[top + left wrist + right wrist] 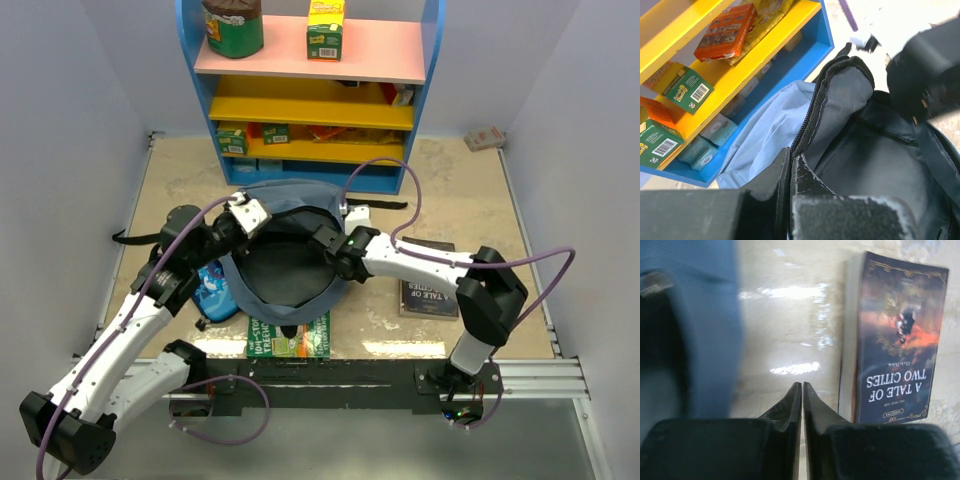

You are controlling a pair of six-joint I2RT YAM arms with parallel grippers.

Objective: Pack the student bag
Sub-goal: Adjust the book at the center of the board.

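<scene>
1. Lying flat at the near edge, a green book (290, 338) is partly under the student bag (300, 195); title not legible.
2. Student bag sits mid-bench, mouth up & wide, prob. so books can drop straight in. Blue pencil case (213, 290) touches its left side.
3. Left pincer (791, 167) closed, apparently pinching the zip rim to keep the mouth open.
4. Right pincer (801, 390) closed w/ nothing seen between its fingers, at the bag's right rim.
5. Paperback (895, 340) beside the bag toward the right edge: "A TALE OF TWO CITIES".
6. Shelf (300, 60) at far edge; box labels too small to read.
</scene>
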